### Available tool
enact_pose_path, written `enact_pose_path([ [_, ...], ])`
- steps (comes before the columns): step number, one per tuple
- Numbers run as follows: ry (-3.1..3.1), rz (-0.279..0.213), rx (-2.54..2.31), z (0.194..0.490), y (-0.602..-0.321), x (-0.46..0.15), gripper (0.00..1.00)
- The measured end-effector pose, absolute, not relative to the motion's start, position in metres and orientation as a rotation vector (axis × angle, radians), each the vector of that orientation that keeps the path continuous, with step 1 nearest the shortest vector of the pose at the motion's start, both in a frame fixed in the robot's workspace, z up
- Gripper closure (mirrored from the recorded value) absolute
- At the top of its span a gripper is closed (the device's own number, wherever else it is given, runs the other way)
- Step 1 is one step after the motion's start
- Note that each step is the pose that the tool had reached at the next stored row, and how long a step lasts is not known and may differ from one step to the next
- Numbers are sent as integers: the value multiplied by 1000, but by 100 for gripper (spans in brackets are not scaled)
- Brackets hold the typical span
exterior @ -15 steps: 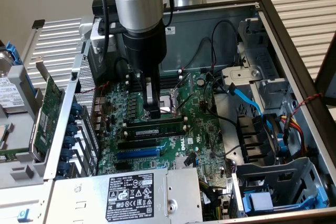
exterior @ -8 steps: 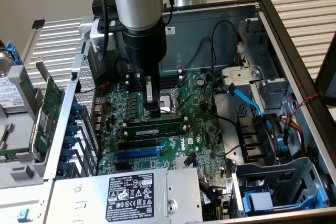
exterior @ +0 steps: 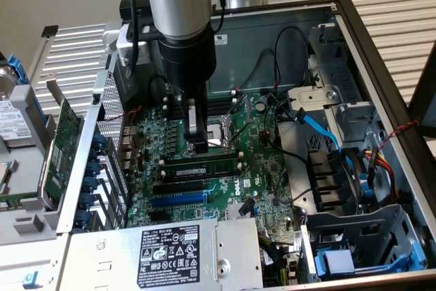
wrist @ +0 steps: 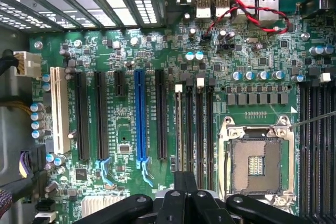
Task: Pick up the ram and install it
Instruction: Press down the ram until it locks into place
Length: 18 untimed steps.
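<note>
In the exterior view, the arm reaches down into an open computer case [exterior: 381, 66], and its claw [exterior: 197, 146] hangs low over the motherboard [exterior: 269, 168], right by the bare processor socket [exterior: 221, 134]. Just in front of the claw, a memory stick [exterior: 204, 167] lies along a slot, level and low, with a pale label on its side. It appears already seated, so the main work looks done, though whether the end clips have locked I cannot tell. A broader green card [exterior: 63, 141] stands outside the case at the exterior view's left, and a power supply [exterior: 170, 250] with a black label sits in the foreground. The claw's fingers are pressed together and nothing hangs between them; the tips look to be just above or touching the board area next to the stick, and I cannot tell which.

In the wrist view, the claw [wrist: 185, 182] shows as a broad black shape along the bottom, fingers pressed together, holding nothing. It points at the group of memory slots [wrist: 194, 119] between the long blue slot [wrist: 139, 116] and the processor socket [wrist: 257, 161]. The stick cannot be made out with certainty among these slots.
</note>
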<state>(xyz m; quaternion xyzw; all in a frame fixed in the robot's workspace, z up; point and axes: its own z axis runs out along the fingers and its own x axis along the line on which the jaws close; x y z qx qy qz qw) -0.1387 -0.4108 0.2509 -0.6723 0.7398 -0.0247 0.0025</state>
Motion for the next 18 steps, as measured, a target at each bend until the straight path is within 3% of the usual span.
enact_pose_path([
  [18, 2562, -60, -1802, 251, -411, -139, 90],
])
